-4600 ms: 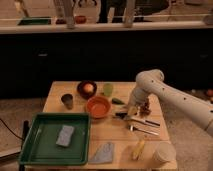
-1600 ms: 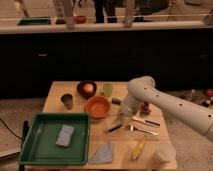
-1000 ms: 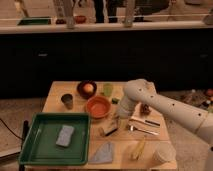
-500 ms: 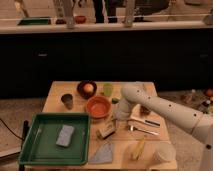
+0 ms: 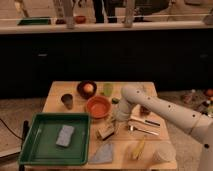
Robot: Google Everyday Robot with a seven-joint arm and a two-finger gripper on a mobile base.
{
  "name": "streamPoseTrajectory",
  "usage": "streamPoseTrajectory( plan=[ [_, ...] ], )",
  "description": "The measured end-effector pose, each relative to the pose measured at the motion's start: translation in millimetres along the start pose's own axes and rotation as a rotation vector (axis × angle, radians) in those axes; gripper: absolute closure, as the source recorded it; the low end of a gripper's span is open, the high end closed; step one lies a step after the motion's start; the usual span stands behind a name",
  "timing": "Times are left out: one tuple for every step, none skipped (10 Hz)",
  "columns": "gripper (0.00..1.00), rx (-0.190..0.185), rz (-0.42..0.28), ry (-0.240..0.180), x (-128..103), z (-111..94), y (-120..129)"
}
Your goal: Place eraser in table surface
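Note:
The eraser (image 5: 106, 131), a small tan-brown block, is low over or on the light wooden table surface (image 5: 121, 151), just in front of the orange bowl (image 5: 98, 106). It is tilted. My gripper (image 5: 112, 125) is at the end of the white arm that reaches in from the right. It points down to the left and is opening at the eraser's right end. I cannot tell whether the eraser rests on the wood or is still just above it.
A green tray (image 5: 35, 152) with a grey-blue sponge (image 5: 65, 135) sits front left. A grey cloth (image 5: 102, 154) lies in front of the eraser. Cutlery (image 5: 143, 125), a yellow item (image 5: 138, 148) and a white cup (image 5: 164, 152) lie to the right. A dark bowl (image 5: 86, 88), green cup (image 5: 108, 89) and dark cup (image 5: 67, 100) stand behind.
My gripper has come left and down from the cutlery side with the eraser, to a spot just in front of the orange bowl. In the last half second it has barely moved.

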State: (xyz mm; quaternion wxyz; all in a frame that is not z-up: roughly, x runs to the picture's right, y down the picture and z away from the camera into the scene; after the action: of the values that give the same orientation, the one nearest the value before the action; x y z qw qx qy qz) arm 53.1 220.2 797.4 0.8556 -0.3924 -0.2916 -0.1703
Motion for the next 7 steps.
streamPoseTrajectory(
  plan=[
    [0.31,-0.001,0.0,-0.001,0.3,0.8,-0.6],
    [0.22,-0.001,0.0,-0.001,0.4,1.2,-2.1],
    [0.2,-0.003,0.001,0.0,0.7,1.6,-2.7],
    [0.2,-0.005,0.002,0.0,1.1,1.9,-3.5],
    [0.2,-0.007,0.004,0.0,1.8,1.9,-4.2],
    [0.2,-0.01,0.007,0.002,2.4,2.5,-4.4],
    [0.2,-0.01,0.01,0.005,2.7,2.3,-5.3]
  ],
)
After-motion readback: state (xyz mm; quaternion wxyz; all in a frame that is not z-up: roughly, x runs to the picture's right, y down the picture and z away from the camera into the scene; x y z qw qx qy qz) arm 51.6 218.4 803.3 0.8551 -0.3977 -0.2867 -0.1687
